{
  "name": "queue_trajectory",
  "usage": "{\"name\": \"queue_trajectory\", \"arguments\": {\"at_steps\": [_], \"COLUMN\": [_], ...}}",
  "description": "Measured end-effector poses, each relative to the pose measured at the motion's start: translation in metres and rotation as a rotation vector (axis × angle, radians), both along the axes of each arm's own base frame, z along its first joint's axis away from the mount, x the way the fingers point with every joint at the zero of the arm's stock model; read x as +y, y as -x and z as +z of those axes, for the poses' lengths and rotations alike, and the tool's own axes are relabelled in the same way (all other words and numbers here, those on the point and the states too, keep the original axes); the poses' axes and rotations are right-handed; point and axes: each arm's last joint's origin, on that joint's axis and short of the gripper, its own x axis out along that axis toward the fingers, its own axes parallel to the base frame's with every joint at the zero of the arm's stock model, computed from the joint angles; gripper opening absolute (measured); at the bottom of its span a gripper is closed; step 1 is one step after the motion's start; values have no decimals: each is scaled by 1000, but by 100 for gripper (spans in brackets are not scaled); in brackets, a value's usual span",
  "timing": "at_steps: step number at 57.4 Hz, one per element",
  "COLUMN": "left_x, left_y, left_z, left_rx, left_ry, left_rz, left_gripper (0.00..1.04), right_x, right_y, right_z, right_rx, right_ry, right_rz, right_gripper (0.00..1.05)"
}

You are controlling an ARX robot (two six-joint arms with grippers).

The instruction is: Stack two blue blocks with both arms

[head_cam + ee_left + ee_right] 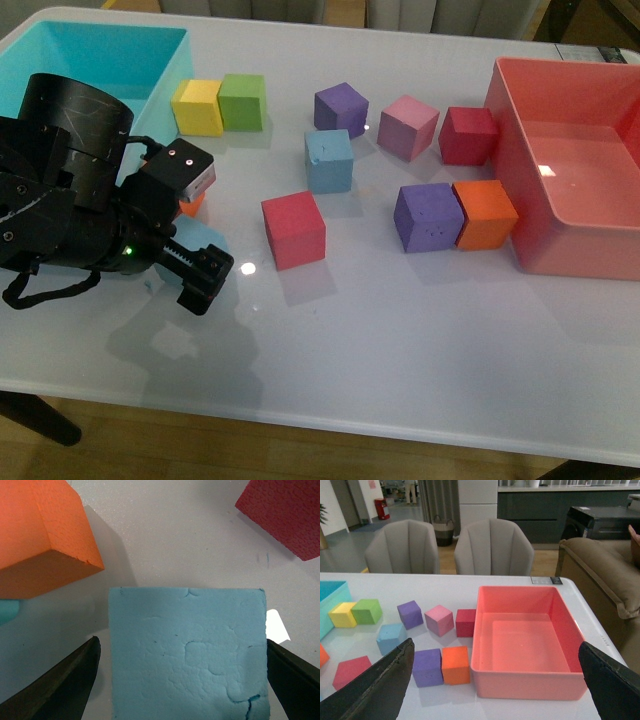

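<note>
Sky-blue foam cube (187, 655) sits on the white table (400, 330) between the left gripper's (182, 647) spread black fingers, with a sliver of table showing at one side. From the front, the left arm (70, 200) hides most of it. Second sky-blue foam cube (329, 160) stands free mid-table. Right gripper (495, 644) gapes wide and empty, and is out of the front view.

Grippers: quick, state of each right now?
Left gripper: open around a blue block, not clamped.
Right gripper: open, empty.
</note>
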Motion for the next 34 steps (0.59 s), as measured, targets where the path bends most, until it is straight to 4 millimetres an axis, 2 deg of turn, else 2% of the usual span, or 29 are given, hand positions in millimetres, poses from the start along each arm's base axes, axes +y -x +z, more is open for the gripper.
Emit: {"name": "queue_trajectory", "arguments": {"at_steps": [10,15,19,27,34], "left_x": [-2,-3,-4,-7,-13], "left_y": [2,5,8,11,4], "left_z": [-1,7,17,51,81], "left_rx": [25,32,33,21,-22], "left_ry": [-5,-2,-8,-48,-45], "left_rz": [42,49,47,40,27], "left_gripper": [68,57,53,50,49], "right_x": [0,0,0,0,0], "right_y": [0,0,0,0,0], "right_z": [0,0,0,0,0], "right_rx": [0,0,0,0,0], "right_ry": [0,0,0,0,0], "right_rz": [0,0,0,0,0], "right_gripper": [96,96,96,96,96]}}
